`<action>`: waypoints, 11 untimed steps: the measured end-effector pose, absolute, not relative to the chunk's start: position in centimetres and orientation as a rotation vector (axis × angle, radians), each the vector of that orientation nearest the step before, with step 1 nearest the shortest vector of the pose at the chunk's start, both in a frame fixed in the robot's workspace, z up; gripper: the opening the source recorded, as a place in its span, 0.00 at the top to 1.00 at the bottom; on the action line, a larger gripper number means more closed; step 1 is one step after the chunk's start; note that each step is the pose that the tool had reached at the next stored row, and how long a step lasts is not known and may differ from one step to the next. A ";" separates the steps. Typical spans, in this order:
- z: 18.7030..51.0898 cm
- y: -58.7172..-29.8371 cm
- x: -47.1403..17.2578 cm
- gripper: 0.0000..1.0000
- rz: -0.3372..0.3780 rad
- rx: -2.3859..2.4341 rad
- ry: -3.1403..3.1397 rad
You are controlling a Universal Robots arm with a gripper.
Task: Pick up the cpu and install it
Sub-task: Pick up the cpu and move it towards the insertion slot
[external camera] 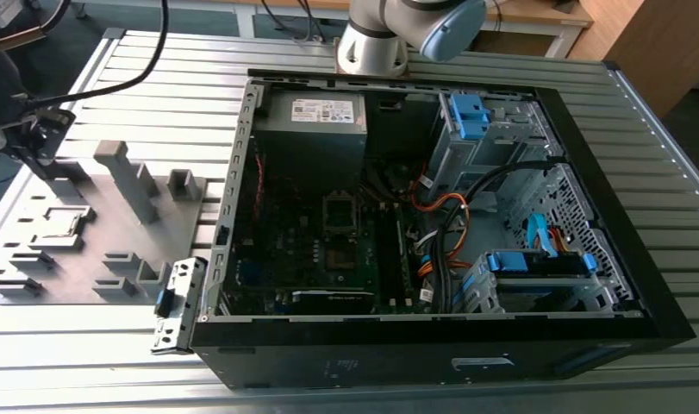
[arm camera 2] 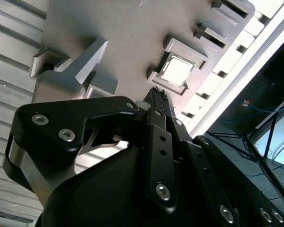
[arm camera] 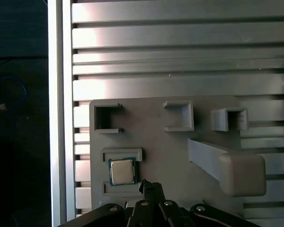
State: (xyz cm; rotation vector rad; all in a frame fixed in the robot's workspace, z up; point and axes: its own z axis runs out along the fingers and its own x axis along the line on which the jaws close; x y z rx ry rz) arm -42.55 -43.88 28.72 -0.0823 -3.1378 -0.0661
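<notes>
Operator: Where is the cpu?

Observer: It lies flat, silver top up, in a square recessed holder on the grey fixture plate, outside the computer case. The plate lies on the slatted metal table, to the exterior view's left of the case.

Operator: And the gripper?

Observer: Its fingertips are drawn together with nothing between them. In the first wrist view the tip is just beside one corner of the cpu, not over it. I cannot tell how high it is above the plate.

Operator: What does the second wrist view add?

Observer: It looks along the black finger links. The gripper's own body covers the lower half of that picture, and the cpu shows bright just past the tip. Both wrist views show a slanted grey block standing on the plate, apart from the cpu.

Operator: And the exterior view?

Observer: It shows the inside of the open case. The dark socket frame sits on the motherboard near the middle. A grey power supply lies between the frame and the arm base. Blue drive brackets and orange cables are to the exterior view's right of the frame. The case's side wall stands between the plate and the frame.
</notes>
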 end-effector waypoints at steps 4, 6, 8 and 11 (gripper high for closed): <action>28.2 -43.9 -43.0 0.89 -0.066 -0.082 -3.138; 27.9 -43.9 -43.2 0.89 -0.066 -0.082 -3.138; 27.6 -43.9 -43.5 0.89 -0.066 -0.082 -3.138; 27.0 -43.9 -43.8 0.89 -0.066 -0.082 -3.138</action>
